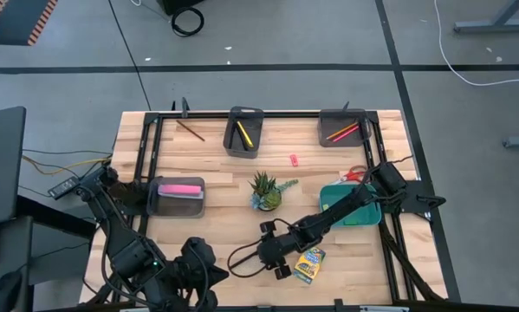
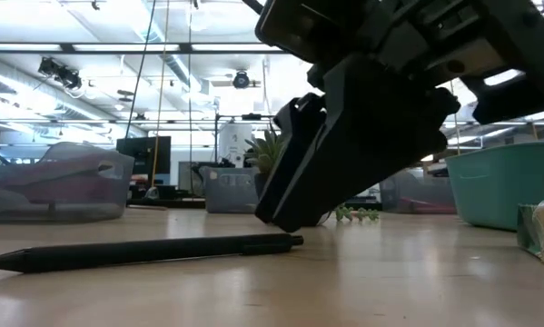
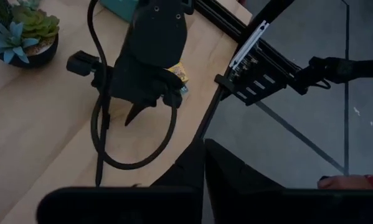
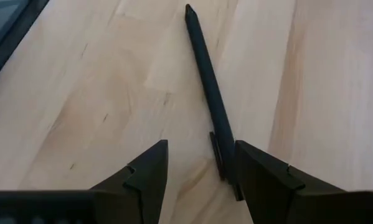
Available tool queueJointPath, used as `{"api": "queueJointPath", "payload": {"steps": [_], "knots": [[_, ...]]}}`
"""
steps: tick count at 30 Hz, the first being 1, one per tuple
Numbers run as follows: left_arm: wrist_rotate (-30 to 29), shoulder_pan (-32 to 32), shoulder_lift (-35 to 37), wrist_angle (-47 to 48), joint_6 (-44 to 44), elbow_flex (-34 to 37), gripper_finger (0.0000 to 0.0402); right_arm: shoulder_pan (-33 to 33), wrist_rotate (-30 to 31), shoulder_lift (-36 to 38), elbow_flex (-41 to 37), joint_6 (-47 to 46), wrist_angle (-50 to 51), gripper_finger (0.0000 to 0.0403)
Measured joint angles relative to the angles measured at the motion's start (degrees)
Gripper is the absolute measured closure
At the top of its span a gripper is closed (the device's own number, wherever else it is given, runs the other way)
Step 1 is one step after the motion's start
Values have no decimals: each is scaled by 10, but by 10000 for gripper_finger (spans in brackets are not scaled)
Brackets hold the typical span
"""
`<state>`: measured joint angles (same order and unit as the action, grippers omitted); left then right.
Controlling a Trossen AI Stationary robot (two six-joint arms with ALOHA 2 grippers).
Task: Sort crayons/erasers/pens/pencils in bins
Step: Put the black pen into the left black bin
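A black pen (image 4: 208, 81) lies flat on the wooden table near its front edge; it also shows in the low view (image 2: 144, 252). My right gripper (image 4: 198, 149) is open and low over the table (image 2: 285, 218). Its fingers stand on either side of the pen's clip end (image 4: 218, 152). The yellow-and-green crayon box (image 1: 309, 264) lies flat just right of this gripper. My left arm (image 1: 194, 270) is folded at the table's front left. A red-pink eraser (image 1: 294, 159) lies on the table beyond the plant. My right gripper's one finger (image 4: 261, 180) stands right beside the pen's clip end (image 4: 226, 171). I cannot tell whether it touches the pen. The fingers point slanting down toward the table's left, roughly along the pen, which lies flat on the table.
A grey bin (image 1: 179, 198) at the left holds a long pink bar. A dark bin (image 1: 243, 132) holds a yellow stick, and a grey bin (image 1: 341, 130) holds red and orange sticks. The teal bin (image 1: 350, 208) sits under the right arm. A potted plant (image 1: 266, 191) stands mid-table.
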<state>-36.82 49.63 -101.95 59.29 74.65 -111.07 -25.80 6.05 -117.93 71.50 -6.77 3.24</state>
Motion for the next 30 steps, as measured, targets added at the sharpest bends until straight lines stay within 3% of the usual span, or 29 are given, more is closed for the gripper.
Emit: {"api": "queueJointPath", "payload": {"steps": [6, 13, 21, 26, 30], "knots": [[0, 0, 0, 0, 9, 0, 386, 7, 28, 0, 0, -10, -8, 214], [0, 0, 0, 1, 23, 0, 391, 17, -29, 0, 0, -36, -17, 235], [0, 0, 1, 0, 27, 0, 383, 25, -20, -6, 0, -16, -18, 264], [1, 2, 1, 0, 32, 0, 394, 30, -65, -26, -4, -1, -33, 274], [5, 4, 1, -1, 45, 0, 389, 28, -65, -31, -3, -1, -36, 282]]}}
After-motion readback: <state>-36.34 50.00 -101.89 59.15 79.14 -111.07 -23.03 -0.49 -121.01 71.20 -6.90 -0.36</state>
